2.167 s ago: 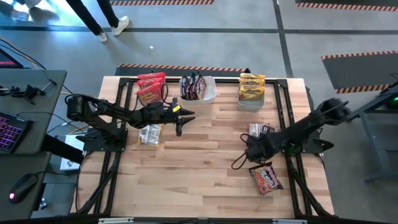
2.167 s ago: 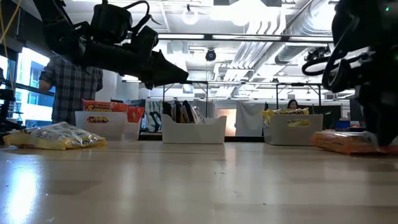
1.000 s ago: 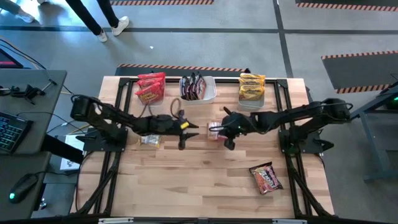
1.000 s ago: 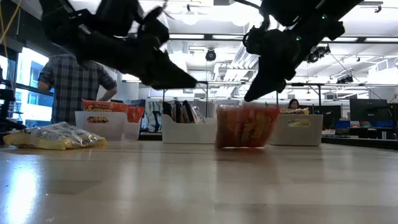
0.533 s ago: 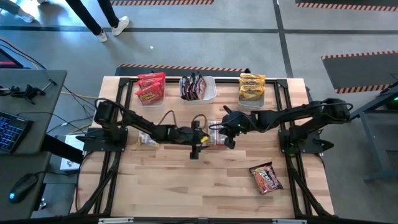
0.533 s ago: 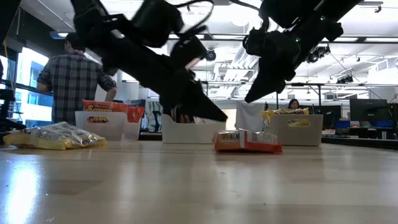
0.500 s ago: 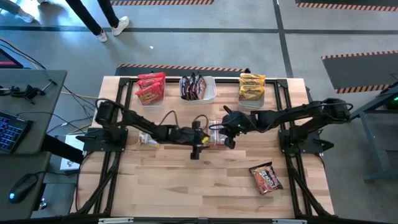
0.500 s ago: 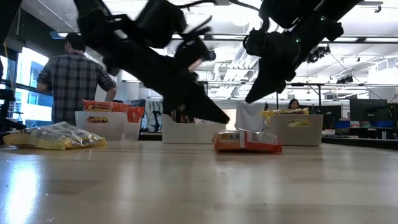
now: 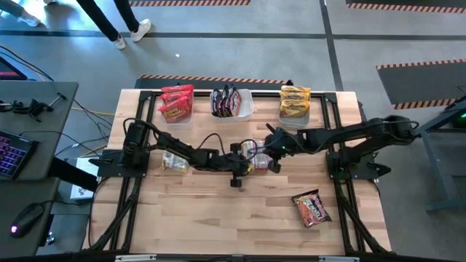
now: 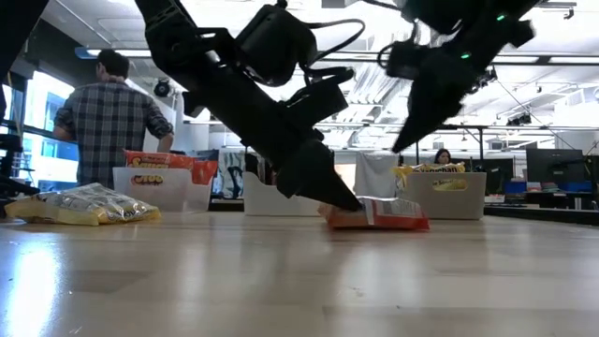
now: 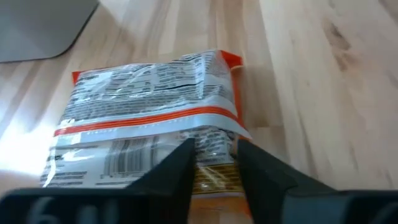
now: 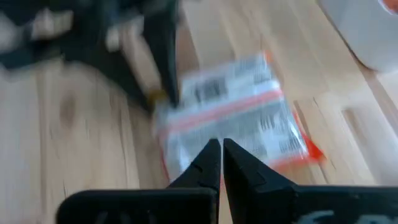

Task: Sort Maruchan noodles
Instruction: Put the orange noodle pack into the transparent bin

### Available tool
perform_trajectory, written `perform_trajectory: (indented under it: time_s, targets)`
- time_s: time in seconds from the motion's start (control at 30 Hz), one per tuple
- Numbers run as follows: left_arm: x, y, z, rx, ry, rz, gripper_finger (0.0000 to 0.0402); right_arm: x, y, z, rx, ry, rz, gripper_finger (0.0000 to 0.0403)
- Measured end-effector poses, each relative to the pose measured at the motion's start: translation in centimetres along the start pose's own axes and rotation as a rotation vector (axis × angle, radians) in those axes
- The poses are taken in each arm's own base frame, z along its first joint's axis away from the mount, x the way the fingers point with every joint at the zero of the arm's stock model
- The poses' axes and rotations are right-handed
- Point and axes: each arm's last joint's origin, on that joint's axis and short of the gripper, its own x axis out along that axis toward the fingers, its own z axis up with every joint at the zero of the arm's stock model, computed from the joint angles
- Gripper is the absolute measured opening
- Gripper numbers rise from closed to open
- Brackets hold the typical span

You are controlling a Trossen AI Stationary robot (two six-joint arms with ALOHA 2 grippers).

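A red-orange noodle packet (image 9: 255, 151) lies flat on the table's middle, its white printed back up (image 11: 149, 106). My left gripper (image 11: 214, 152) slants down from the table's left onto the packet's left end (image 10: 335, 212) and is closing on it. My right gripper (image 10: 404, 145) hangs shut just above the packet (image 12: 236, 118) and touches nothing. A yellow packet (image 9: 175, 161) lies on the table under the left arm. Another red packet (image 9: 312, 207) lies near the table's right front. My left gripper has the crinkled end of the packet (image 11: 214, 171) between its two fingers (image 11: 180, 168), not yet pinched. The fingers come slanting down from the table's left (image 10: 328, 192). The packet rests flat on the table, not lifted.
Three clear tubs stand along the far edge: one with red packets (image 9: 177, 103), one with dark brown packets (image 9: 231, 103), one with yellow packets (image 9: 295, 102). A person in a plaid shirt (image 10: 112, 122) stands beyond the table. Bare wood lies along the front.
The red-orange packet, upright below my right gripper a second ago, has fallen flat on the table. My left gripper has gone toward the table's right edge and down, reaching the packet's left end.
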Motion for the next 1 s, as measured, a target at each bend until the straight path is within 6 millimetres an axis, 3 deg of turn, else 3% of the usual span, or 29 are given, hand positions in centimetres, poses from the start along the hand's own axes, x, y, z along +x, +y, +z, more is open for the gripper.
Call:
perform_trajectory:
  time_s: [0.2, 0.43, 0.6, 0.77, 1.0]
  targets:
    - [0.0, 0.1, -0.1, 0.012, 0.006, 0.003, 0.0013, -0.8, 1.5, -1.9, -0.093, 0.092, -0.07, 0.0041]
    - [-0.7, 0.5, 0.4, 0.007, 0.002, -0.05, 0.0002, 0.4, 2.6, -6.0, -0.187, 0.12, -0.126, 0.0166]
    - [-2.4, 1.8, 1.8, -0.043, -0.019, -0.067, 0.0001, 1.6, 3.2, -8.9, -0.353, -0.03, -0.157, 0.0232]
    - [-3.5, 3.0, 2.9, -0.111, -0.055, -0.087, 0.0, 2.2, 2.7, -10.2, -0.426, -0.238, -0.216, 0.0249]
    - [-4.9, 4.3, 4.2, -0.164, -0.119, -0.079, 0.0, 2.6, 1.6, -9.4, -0.409, -0.371, -0.196, 0.025]
